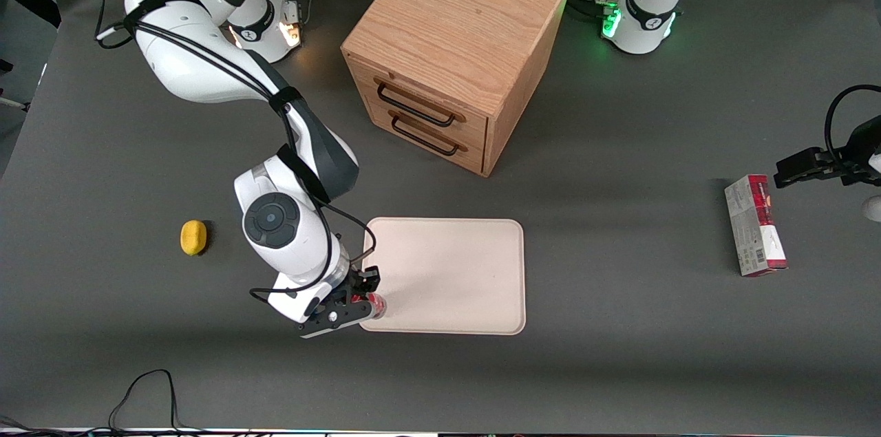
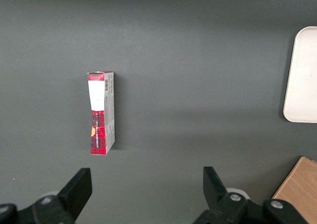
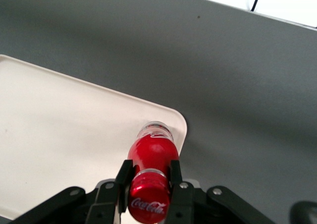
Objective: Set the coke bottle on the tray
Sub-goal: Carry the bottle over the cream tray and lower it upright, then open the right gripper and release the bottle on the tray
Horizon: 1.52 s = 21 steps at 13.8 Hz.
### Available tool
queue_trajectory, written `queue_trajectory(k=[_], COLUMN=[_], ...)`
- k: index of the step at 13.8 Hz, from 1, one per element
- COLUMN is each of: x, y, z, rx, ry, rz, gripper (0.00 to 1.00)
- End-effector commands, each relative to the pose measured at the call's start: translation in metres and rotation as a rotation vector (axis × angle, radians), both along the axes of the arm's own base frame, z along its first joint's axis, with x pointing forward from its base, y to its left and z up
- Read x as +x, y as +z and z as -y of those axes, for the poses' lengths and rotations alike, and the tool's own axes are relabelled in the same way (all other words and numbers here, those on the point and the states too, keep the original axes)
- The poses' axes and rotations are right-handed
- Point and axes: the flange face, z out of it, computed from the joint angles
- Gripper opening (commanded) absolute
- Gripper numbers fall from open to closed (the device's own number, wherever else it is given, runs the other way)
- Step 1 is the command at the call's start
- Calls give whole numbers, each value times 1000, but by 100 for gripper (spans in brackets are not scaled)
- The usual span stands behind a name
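Note:
The coke bottle (image 3: 152, 157) is small and red, with a red cap marked in white script and a clear base. My right gripper (image 3: 148, 177) is shut on its cap. The clear base stands at the corner of the cream-white tray (image 3: 59, 130); I cannot tell whether it touches the tray. In the front view the gripper (image 1: 361, 299) holds the bottle (image 1: 375, 304) at the tray (image 1: 454, 272) corner nearest the camera, toward the working arm's end.
A wooden two-drawer cabinet (image 1: 447, 51) stands farther from the camera than the tray. A yellow lemon-like object (image 1: 193, 237) lies toward the working arm's end. A red-and-grey carton (image 1: 755, 225) lies toward the parked arm's end, also in the left wrist view (image 2: 101, 113).

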Motion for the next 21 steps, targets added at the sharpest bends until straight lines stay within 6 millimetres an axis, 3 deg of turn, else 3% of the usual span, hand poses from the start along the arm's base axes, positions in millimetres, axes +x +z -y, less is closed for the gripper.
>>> queue_trajectory(k=[1,5,6,7,10,13,14,16,19,21], x=[-4,-9,-8,-7,-5,-23,-31,-44,-75,-108], y=[-9,-24,-24,-24,-1,69,93,127,159,178], z=[-13,-16,-16,-16,-11,-2,9,54,135,189], rx=[3,-8,-5,-5,12,54,77,87,103,65], ry=[16,4,1,-2,-19,-107,-123,-194,-231,-242], rz=[36,39,48,50,70,64,55,37,-1,-41], gripper=[31,44,60,100,100,100,100,100,100,100])
